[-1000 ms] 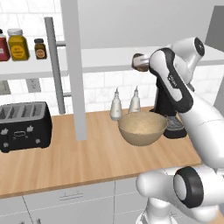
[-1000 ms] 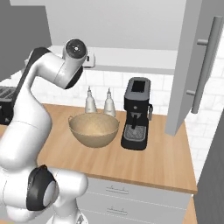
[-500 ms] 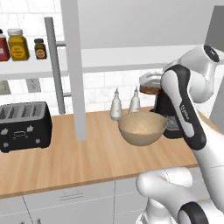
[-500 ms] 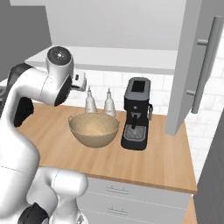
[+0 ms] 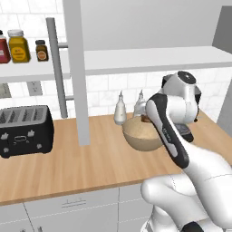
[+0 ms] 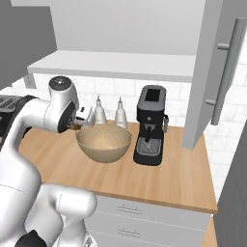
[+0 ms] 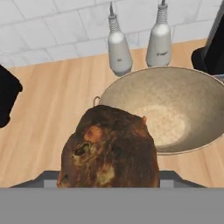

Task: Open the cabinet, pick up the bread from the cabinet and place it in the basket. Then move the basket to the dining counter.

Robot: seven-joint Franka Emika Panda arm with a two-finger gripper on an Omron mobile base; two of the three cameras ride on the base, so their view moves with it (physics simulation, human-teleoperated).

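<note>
The bread [image 7: 109, 148], a brown crusty bun, sits close in front of the hand camera, and my gripper [image 6: 77, 124] is shut on it, its tips hidden behind the bun. It hangs just above the near left rim of the tan basket [image 7: 131, 94], which rests on the wood worktop [image 6: 159, 178]. From the base views the bread [image 5: 146, 119] shows as a small brown lump at the basket's [image 5: 141, 135] edge. The cabinet [image 5: 74, 68] stands open above, its white shelf [image 6: 120, 65] bare on this side. The dining counter is out of view.
A black coffee machine [image 6: 150, 125] stands right of the basket [image 6: 103, 144]. Two white bottles [image 7: 119, 50] [image 7: 159, 41] are behind it by the tiled wall. A black toaster [image 5: 25, 130] sits at the left, with spice jars [image 5: 19, 45] on the shelf above. The right door [image 6: 214, 72] hangs open.
The arm has swung down from shelf height, carrying the bread from above the basket's far side to just over its rim. The basket has not moved.
</note>
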